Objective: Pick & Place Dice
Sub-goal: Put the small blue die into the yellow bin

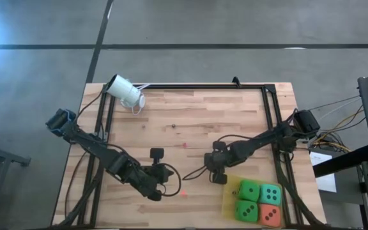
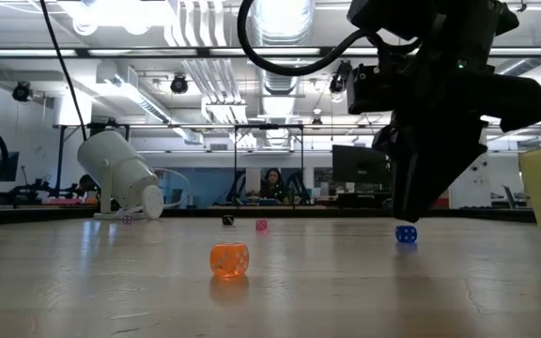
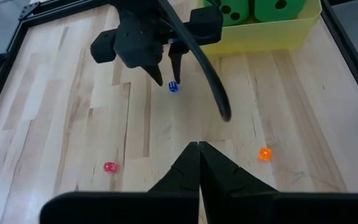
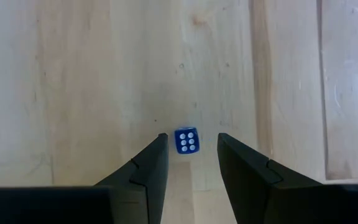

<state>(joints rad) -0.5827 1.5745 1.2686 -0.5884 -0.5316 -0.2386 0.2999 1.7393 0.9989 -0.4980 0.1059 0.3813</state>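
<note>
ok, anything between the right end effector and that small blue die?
Nothing visible. The right end effector is open, with one finger on either side of the blue die, and nothing shows in the gaps between.

We saw bright ceiling strip lights (image 2: pixel 280 19) glaring overhead in the low view, a silhouetted arm, a soft sheen on the wooden table (image 2: pixel 346 291), and blurred near fingertips in wrist views.

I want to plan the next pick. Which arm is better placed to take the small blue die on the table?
The right arm. Its right gripper is open with the blue die lying between its fingertips. The left gripper is shut and farther off, nearer the orange die.
</note>
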